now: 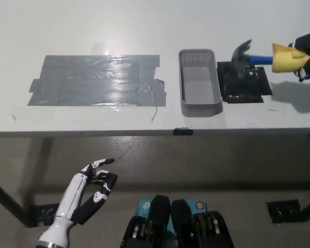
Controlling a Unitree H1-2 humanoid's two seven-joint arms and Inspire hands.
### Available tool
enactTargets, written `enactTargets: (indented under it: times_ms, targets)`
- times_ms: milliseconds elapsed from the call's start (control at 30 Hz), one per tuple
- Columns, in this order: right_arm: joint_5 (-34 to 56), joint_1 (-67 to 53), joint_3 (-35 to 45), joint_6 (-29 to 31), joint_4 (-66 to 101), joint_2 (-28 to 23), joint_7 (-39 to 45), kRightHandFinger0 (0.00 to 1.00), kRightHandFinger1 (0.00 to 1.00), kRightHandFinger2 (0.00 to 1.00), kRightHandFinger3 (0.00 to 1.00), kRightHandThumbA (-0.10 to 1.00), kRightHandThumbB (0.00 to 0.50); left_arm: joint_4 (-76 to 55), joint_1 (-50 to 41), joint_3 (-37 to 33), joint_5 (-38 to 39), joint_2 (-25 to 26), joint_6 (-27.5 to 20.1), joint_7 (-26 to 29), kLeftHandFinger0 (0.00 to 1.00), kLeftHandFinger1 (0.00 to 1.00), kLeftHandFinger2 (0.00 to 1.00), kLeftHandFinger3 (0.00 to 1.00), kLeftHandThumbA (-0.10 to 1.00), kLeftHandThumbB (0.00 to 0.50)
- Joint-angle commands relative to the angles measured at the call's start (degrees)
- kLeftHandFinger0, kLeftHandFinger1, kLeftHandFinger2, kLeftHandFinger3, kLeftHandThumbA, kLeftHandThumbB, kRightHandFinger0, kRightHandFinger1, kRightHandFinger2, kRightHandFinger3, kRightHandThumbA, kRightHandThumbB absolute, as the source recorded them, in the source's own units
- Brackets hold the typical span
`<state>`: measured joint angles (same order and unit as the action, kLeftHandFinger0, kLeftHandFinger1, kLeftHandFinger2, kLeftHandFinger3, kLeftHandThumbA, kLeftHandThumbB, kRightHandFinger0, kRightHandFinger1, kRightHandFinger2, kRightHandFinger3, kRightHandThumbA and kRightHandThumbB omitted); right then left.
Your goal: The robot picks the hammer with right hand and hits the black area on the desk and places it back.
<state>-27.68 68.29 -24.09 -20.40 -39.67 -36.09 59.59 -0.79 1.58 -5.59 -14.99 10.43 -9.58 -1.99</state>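
The hammer (258,58) has a black head, a blue shaft and a yellow grip. My black right hand (307,51) at the right edge is shut on the yellow grip. The hammer head hangs over the upper left part of the black area (244,82) on the desk, close to it or touching it; I cannot tell which. My white left hand (88,194) rests below the desk edge at the lower left, fingers apart and holding nothing.
A grey mesh basket (199,106) stands just left of the black area with nothing in it. A wide patch of grey tape (98,80) covers the desk's left half. The desk's front edge (144,133) runs across the middle of the picture.
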Motion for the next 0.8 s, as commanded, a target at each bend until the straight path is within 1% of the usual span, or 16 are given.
enactTargets:
  times_ms: [0, 33, 67, 100, 133, 167, 200, 333, 433, 500, 567, 600, 633, 700, 733, 767]
  targets:
    - [3.8, 7.2, 6.3, -3.1, -1.9, -2.5, -4.7, 0.00, 0.51, 0.92, 1.00, -0.10, 0.139, -1.6, 0.7, 0.4, 0.2, 0.8, -1.6, -0.1, 0.56, 0.57, 0.57, 0.77, 0.84, 0.013]
    - [3.9, 9.2, 7.5, -2.3, -3.9, -2.8, -5.7, 0.00, 0.47, 0.90, 0.93, -0.10, 0.149, -1.6, 0.8, 0.5, 0.6, 0.7, -1.3, -0.2, 0.56, 0.57, 0.57, 0.77, 0.85, 0.016]
    - [4.2, 10.5, 8.2, -2.3, -5.4, -3.0, -5.3, 0.00, 0.46, 0.91, 0.93, -0.10, 0.153, -1.4, 0.9, 0.5, 0.5, 0.7, -1.6, -0.1, 0.56, 0.57, 0.57, 0.77, 0.85, 0.015]
    - [4.2, 11.5, 8.6, -2.7, -6.2, -3.0, -5.2, 0.00, 0.45, 0.92, 0.98, -0.10, 0.150, -1.3, 0.9, 0.5, 0.5, 0.7, -1.9, 0.0, 0.56, 0.57, 0.57, 0.77, 0.85, 0.014]
    - [4.3, 13.0, 8.9, -1.8, -8.3, -3.2, -5.4, 0.00, 0.50, 0.97, 0.99, -0.10, 0.184, -1.2, 1.0, 0.5, 0.3, 0.8, -2.5, 0.1, 0.55, 0.56, 0.56, 0.77, 0.86, 0.011]
    - [4.1, 14.0, 9.1, -1.2, -8.5, -3.6, -5.6, 0.00, 0.52, 0.99, 0.97, -0.10, 0.206, -1.6, 0.9, 0.4, 0.2, 0.8, -1.9, 0.0, 0.55, 0.56, 0.57, 0.77, 0.87, 0.015]
    - [4.3, 15.9, 9.7, -0.9, -10.8, -3.8, -6.5, 0.00, 0.51, 0.97, 0.91, -0.10, 0.213, -1.8, 0.8, 0.3, 0.1, 0.7, -1.7, 0.0, 0.55, 0.56, 0.57, 0.77, 0.87, 0.015]
    - [7.5, 21.9, 13.7, -2.0, -17.3, -5.2, -7.0, 0.00, 0.47, 0.85, 0.77, -0.10, 0.191, -1.6, 0.9, 0.3, 0.7, 0.6, -2.0, -0.2, 0.55, 0.56, 0.57, 0.77, 0.83, 0.002]
    - [7.0, 24.7, 13.6, -0.2, -19.5, -5.9, -6.6, 0.00, 0.49, 0.90, 0.81, -0.10, 0.152, -1.5, 1.2, 0.2, 0.6, 0.7, -1.8, -0.3, 0.55, 0.55, 0.57, 0.78, 0.84, 0.011]
    - [5.9, 24.3, 13.0, 0.4, -17.9, -5.9, -6.7, 0.00, 0.51, 0.92, 0.80, -0.10, 0.166, -1.4, 1.2, 0.2, 0.7, 0.8, -2.0, -0.4, 0.54, 0.55, 0.57, 0.78, 0.85, 0.009]
    - [5.9, 23.0, 12.9, -0.5, -17.0, -5.4, -5.8, 0.05, 0.56, 0.95, 0.76, -0.10, 0.167, -1.8, 1.1, 0.1, 0.6, 0.7, -1.7, -0.5, 0.54, 0.54, 0.57, 0.78, 0.86, 0.008]
    - [6.1, 22.1, 13.0, -0.4, -16.6, -5.2, -5.5, 0.06, 0.57, 0.95, 0.74, -0.10, 0.182, -1.8, 1.0, 0.1, 0.7, 0.7, -1.6, -0.6, 0.54, 0.54, 0.57, 0.78, 0.87, 0.015]
    - [5.9, 20.3, 12.7, 0.2, -15.5, -4.8, -5.0, 0.01, 0.51, 0.90, 0.74, -0.10, 0.183, -2.0, 0.8, 0.0, 0.8, 0.7, -1.3, -0.8, 0.54, 0.55, 0.58, 0.78, 0.88, 0.025]
    - [5.0, 17.0, 11.7, 0.2, -12.8, -4.1, -5.1, 0.00, 0.44, 0.85, 0.76, -0.10, 0.186, -1.6, 0.7, -0.1, 1.2, 0.8, -1.7, -0.9, 0.54, 0.55, 0.58, 0.78, 0.89, 0.039]
    - [4.9, 15.2, 11.4, -0.3, -11.1, -3.7, -5.3, 0.00, 0.41, 0.84, 0.75, -0.10, 0.203, -1.8, 0.6, -0.1, 1.2, 0.8, -1.5, -1.0, 0.54, 0.55, 0.58, 0.78, 0.90, 0.047]
    - [4.5, 13.4, 11.0, -1.3, -8.9, -3.4, -5.2, 0.00, 0.44, 0.89, 0.84, -0.10, 0.207, -2.0, 0.6, -0.1, 1.2, 0.8, -1.4, -1.0, 0.54, 0.54, 0.58, 0.77, 0.90, 0.052]
